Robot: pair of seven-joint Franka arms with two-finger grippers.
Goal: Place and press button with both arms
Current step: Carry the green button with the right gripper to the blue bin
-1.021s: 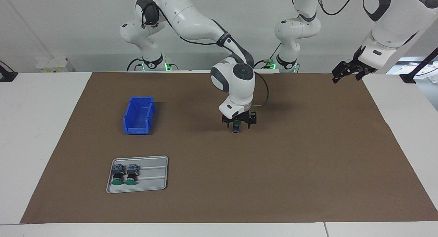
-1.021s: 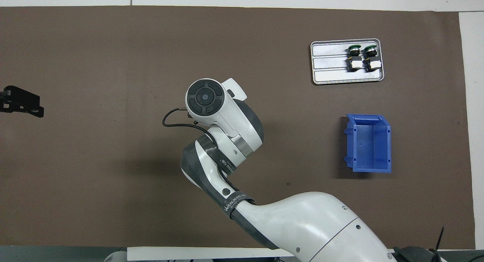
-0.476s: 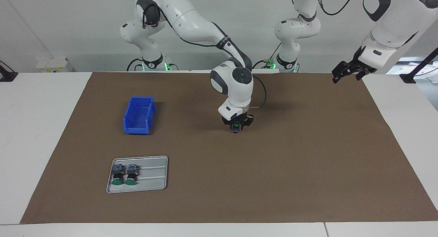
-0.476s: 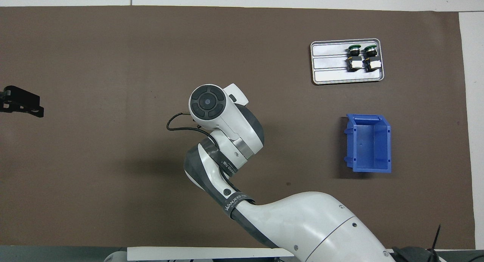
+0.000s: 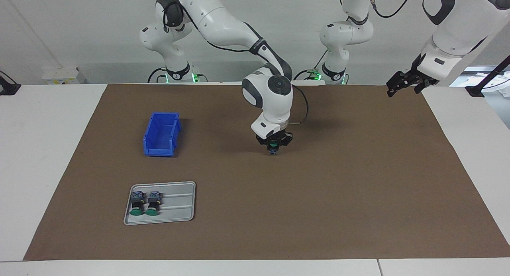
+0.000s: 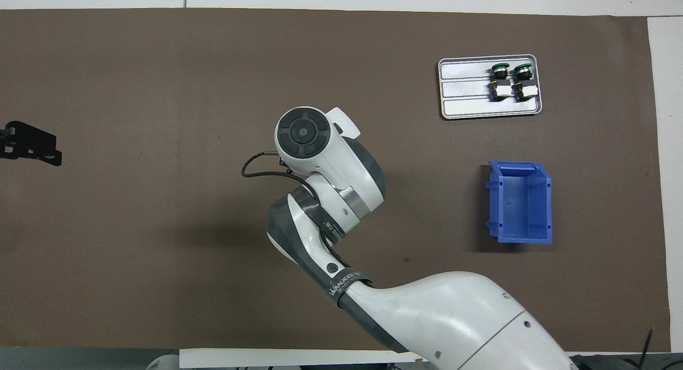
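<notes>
A button (image 5: 272,151) stands upright near the middle of the brown mat (image 5: 358,180), green cap up and blue-grey base down. My right gripper (image 5: 272,147) points straight down and is shut on it; a bit of green shows between the links. I cannot tell whether the base still touches the mat. In the overhead view the right arm's wrist (image 6: 320,156) hides both this gripper and the button. My left gripper (image 5: 392,91) waits open in the air over the mat's edge at the left arm's end, holding nothing.
A grey tray (image 5: 179,212) holding two more green-capped buttons (image 5: 137,204) (image 5: 152,204) lies toward the right arm's end, farther from the robots. A blue bin (image 5: 161,134) stands nearer to the robots than the tray.
The right gripper stood open around the button a second ago and has closed on it. Its wrist has shifted slightly toward the right arm's end. The left arm has not moved.
</notes>
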